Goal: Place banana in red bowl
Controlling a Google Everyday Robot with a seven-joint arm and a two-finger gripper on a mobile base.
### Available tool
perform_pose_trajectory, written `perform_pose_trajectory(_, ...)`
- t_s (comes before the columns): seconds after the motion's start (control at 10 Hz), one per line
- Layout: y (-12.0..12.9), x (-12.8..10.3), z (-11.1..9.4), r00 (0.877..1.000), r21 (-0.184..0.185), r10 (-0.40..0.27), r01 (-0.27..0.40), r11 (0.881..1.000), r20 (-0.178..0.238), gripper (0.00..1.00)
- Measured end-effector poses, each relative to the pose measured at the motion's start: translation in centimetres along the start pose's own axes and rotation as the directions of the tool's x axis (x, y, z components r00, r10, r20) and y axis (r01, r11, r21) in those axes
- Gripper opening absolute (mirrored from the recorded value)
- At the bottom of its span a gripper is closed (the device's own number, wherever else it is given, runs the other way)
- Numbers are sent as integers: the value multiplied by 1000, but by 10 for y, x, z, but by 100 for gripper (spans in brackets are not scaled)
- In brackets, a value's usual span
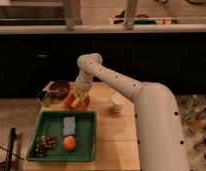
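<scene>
My gripper (79, 96) is at the back left of the wooden table, low over a red-orange bowl (76, 103). A yellow shape that looks like the banana (79, 94) is right at the gripper, within the bowl's outline. I cannot tell whether the banana is held or resting in the bowl. The arm reaches in from the lower right and hides the bowl's back edge.
A dark maroon bowl (60, 88) and a green object (44, 97) stand just left of the gripper. A white cup (117, 102) stands to its right. A green tray (88, 150) in front holds a blue sponge (69, 125), an orange (69, 143) and grapes (43, 146).
</scene>
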Motion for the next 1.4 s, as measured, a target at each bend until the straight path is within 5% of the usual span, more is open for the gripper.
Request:
perform_pose_trajectory(0.2, 0, 0, -1, 1000, 1, 0, 0, 1000, -1, 80)
perform_pose_trajectory(1.4, -1, -2, -20, 1000, 16, -9, 10, 1000, -23, 80)
